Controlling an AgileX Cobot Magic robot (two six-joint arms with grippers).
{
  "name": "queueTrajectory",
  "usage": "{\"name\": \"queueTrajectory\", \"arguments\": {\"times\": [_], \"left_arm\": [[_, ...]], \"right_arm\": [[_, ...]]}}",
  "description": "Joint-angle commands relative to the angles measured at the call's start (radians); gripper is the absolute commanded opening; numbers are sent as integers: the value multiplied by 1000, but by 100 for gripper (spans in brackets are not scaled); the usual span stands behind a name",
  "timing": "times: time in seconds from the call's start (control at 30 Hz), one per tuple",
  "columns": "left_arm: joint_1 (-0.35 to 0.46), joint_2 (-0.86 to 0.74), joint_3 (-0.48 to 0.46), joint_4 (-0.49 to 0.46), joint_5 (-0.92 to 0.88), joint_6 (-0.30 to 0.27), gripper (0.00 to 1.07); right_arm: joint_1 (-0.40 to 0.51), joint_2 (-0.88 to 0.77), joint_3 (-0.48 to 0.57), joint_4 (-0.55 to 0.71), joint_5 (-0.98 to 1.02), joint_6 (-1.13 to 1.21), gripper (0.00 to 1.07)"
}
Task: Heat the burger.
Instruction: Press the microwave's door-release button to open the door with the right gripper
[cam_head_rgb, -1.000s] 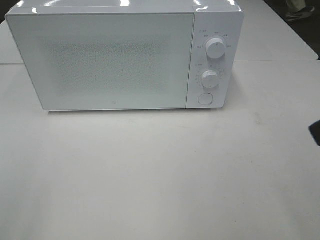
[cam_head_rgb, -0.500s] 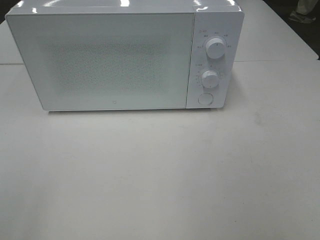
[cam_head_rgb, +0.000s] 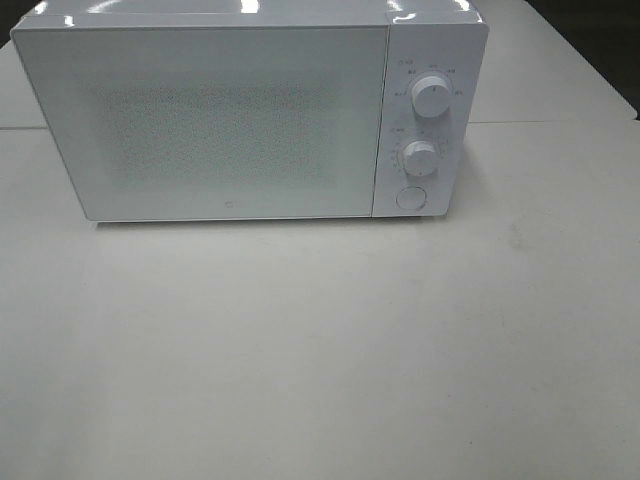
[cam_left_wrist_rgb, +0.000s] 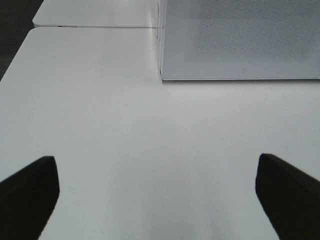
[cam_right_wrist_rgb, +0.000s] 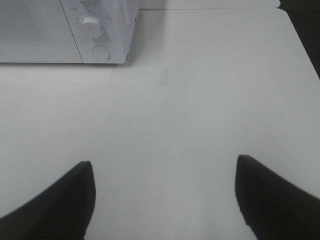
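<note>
The burger is out of view in every frame. A white microwave (cam_head_rgb: 230, 120) stands at the back of the white table (cam_head_rgb: 320, 350) with its door shut; its window is frosted and shows nothing inside. Neither gripper appears in the high view. In the left wrist view my left gripper (cam_left_wrist_rgb: 156, 165) is open over bare tabletop, with the microwave's left front corner (cam_left_wrist_rgb: 162, 75) well ahead of it. My right gripper (cam_right_wrist_rgb: 164, 165) is open too, empty, over the table in front of the microwave's control side (cam_right_wrist_rgb: 102, 30).
The microwave's panel carries two round knobs, an upper knob (cam_head_rgb: 431, 96) and a lower knob (cam_head_rgb: 421, 158), with a round button (cam_head_rgb: 410, 198) below them. A second table (cam_left_wrist_rgb: 95, 12) adjoins behind. The table's right edge (cam_right_wrist_rgb: 302, 45) drops to dark floor.
A dark part of the right arm that showed at the right edge of the high view a second ago has gone out of that view. The microwave has not moved.
</note>
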Motion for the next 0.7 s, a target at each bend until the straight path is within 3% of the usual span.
{"name": "queueTrajectory", "arguments": {"times": [0.03,0.7], "left_arm": [[3,-18,2,1,-1,-4,101],[3,-18,2,1,-1,-4,101]], "right_arm": [[-4,-56,40,1,-39,-10,76],[-4,-73,66,3,-84,-11,76]]}}
